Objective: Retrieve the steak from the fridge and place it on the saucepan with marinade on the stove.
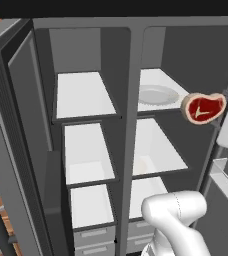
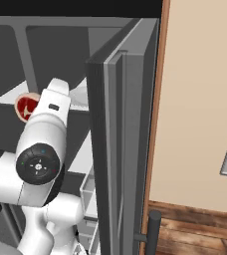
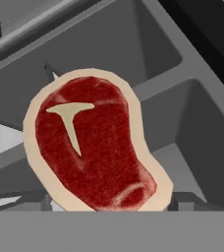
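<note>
Fridge (image 1: pixel 16 100) with both doors open, white shelves exposed. The steak (image 1: pixel 203 108) stands on edge at the right side of the fridge, level with the upper right shelf bearing a pale plate (image 1: pixel 157 95); it is gripped. Carrying it to the saucepan on the stove remains. The arm (image 2: pixel 41 144) reaches up into the fridge, hand facing the steak, jaws closed on it.
</note>
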